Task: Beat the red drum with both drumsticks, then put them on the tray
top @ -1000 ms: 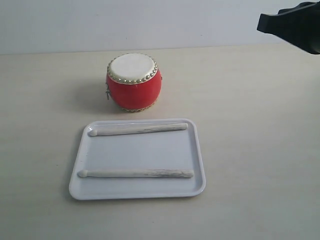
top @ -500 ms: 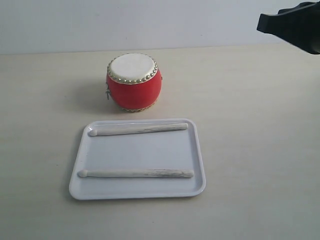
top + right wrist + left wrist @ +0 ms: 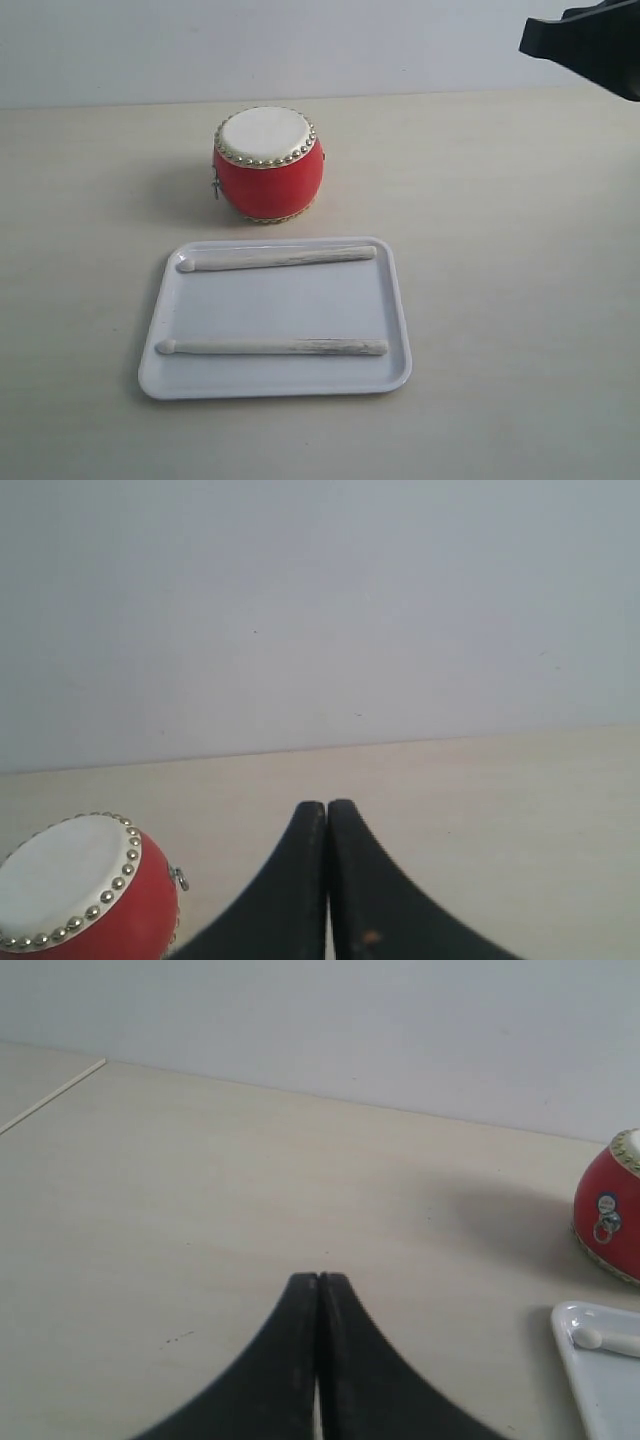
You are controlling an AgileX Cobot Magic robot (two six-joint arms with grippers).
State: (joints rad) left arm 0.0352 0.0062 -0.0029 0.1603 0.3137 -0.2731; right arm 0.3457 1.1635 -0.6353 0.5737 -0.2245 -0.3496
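Observation:
The red drum (image 3: 267, 165) stands upright behind the white tray (image 3: 275, 390). Both drumsticks lie flat across the tray, one (image 3: 275, 258) along its far side and one (image 3: 272, 347) along its near side, tips to the left. My right gripper (image 3: 327, 805) is shut and empty, raised off to the right of the drum (image 3: 85, 898); only a black part of that arm (image 3: 590, 45) shows at the exterior view's top right. My left gripper (image 3: 318, 1277) is shut and empty over bare table, left of the drum (image 3: 612, 1210) and the tray corner (image 3: 575, 1360).
The pale beige table (image 3: 500, 260) runs back to a plain grey-white wall (image 3: 300, 45). A table edge (image 3: 50, 1095) shows far off in the left wrist view.
The right arm's black part has shifted slightly up and to the right at the frame's corner. Drum, tray and sticks have not moved.

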